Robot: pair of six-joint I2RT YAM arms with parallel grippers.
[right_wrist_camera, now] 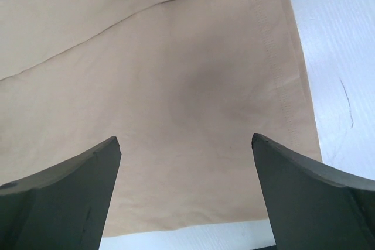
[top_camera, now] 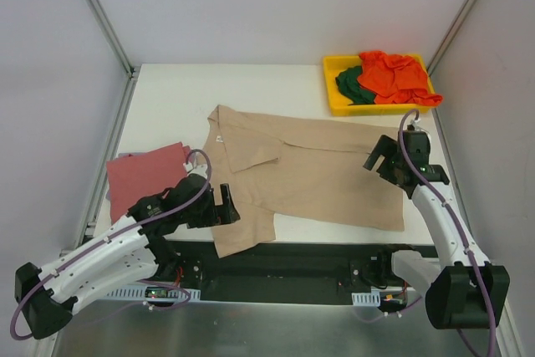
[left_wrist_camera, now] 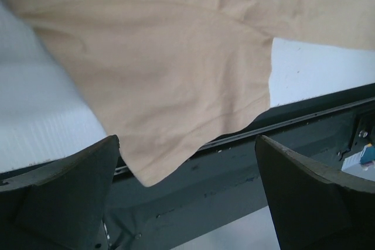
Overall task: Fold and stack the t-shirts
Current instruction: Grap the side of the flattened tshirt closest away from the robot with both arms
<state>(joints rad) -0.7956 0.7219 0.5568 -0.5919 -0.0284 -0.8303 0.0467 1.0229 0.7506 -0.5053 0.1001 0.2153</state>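
Note:
A large tan t-shirt (top_camera: pixel 318 165) lies spread across the middle of the table, one sleeve (left_wrist_camera: pixel 170 74) hanging over the front edge. A dusty-red t-shirt (top_camera: pixel 146 175) lies folded at the left. My left gripper (top_camera: pixel 224 205) hovers open over the tan sleeve's near corner, with nothing between its fingers (left_wrist_camera: pixel 187 139). My right gripper (top_camera: pixel 380 156) hangs open above the tan shirt's right hem (right_wrist_camera: pixel 176 86), jaws wide and empty (right_wrist_camera: pixel 184 139). An orange-red t-shirt (top_camera: pixel 397 77) and a dark green t-shirt (top_camera: pixel 351 85) lie crumpled in the bin.
A yellow plastic bin (top_camera: pixel 333 104) stands at the back right corner. White table surface (right_wrist_camera: pixel 334 57) shows to the right of the tan hem. A dark rail (left_wrist_camera: pixel 234 168) runs along the table's front edge. Grey walls close in the left, back and right sides.

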